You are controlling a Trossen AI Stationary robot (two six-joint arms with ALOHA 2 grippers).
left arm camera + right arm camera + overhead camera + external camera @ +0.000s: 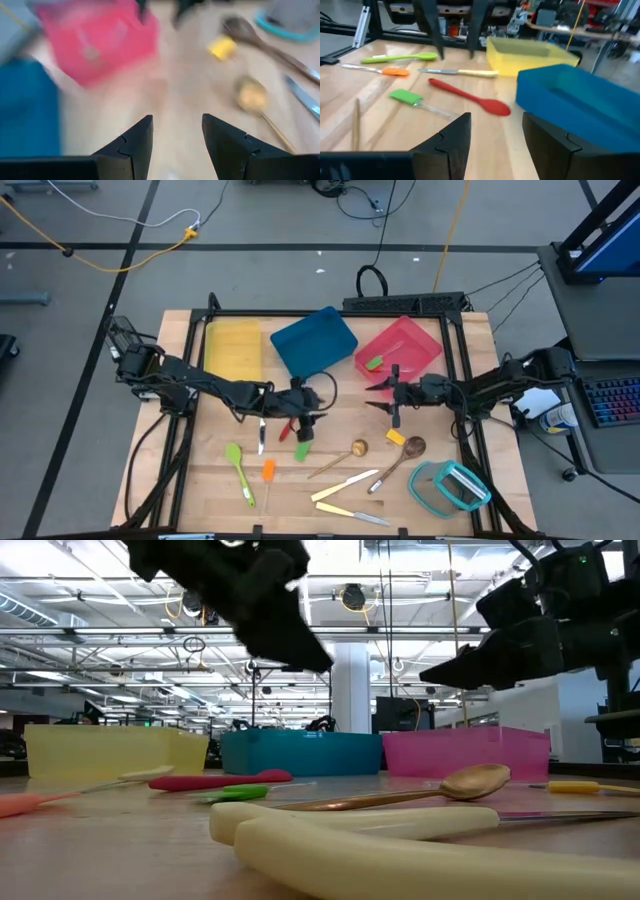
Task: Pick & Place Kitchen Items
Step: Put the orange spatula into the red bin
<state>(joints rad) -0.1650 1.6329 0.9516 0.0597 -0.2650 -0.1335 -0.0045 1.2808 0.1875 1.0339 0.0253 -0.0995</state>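
Note:
Kitchen items lie loose on the wooden table: a red spoon [288,427], a green spatula [301,450], a green spoon [238,465], an orange-headed piece [268,470], a gold spoon [345,455], a brown wooden spoon [402,460], a yellow piece [396,437] and cream knives [345,485]. My left gripper [305,423] hangs open and empty above the table's middle, over the red spoon. My right gripper [378,397] is open and empty just right of it, near the pink tray. The right wrist view shows the red spoon [470,97] and green spatula [407,96] ahead of its fingers.
Yellow tray [233,345], blue tray [313,340] and pink tray [405,345] stand along the far side; a green piece [375,362] lies in the pink one. A teal-rimmed clear container [450,485] lies at the near right. The two grippers are close together.

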